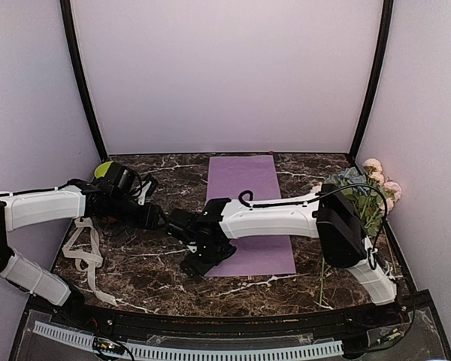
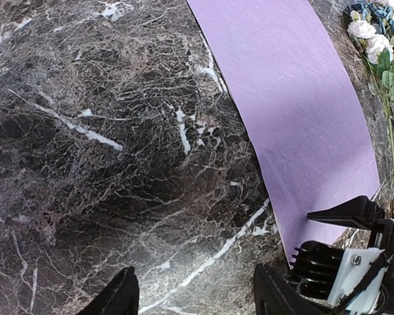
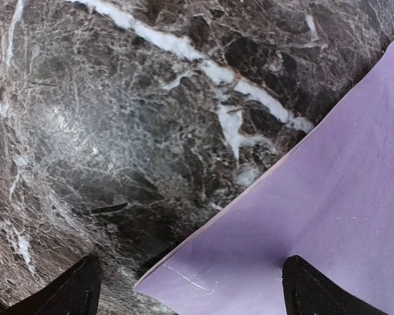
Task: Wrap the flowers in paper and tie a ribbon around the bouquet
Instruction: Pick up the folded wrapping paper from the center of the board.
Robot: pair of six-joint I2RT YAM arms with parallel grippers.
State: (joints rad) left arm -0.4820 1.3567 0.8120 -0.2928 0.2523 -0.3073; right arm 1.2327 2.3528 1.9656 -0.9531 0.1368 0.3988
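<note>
The lilac paper (image 1: 248,203) lies flat on the marble table (image 1: 150,278), long side running away from me. My right gripper (image 1: 203,262) hangs open over its near left corner. In the right wrist view that corner of the paper (image 3: 328,197) sits slightly raised between the spread fingertips of the right gripper (image 3: 190,289), which hold nothing. My left gripper (image 1: 182,226) is open just left of the paper, above bare marble (image 2: 151,164), empty (image 2: 196,292). The flowers (image 1: 364,188) lie at the right edge; the ribbon (image 1: 83,252) lies loose at the left.
A green bowl (image 1: 101,169) sits at the back left corner, behind the left arm. The two wrists are close together near the paper's left edge (image 2: 262,197). Black frame posts and pale walls enclose the table on three sides.
</note>
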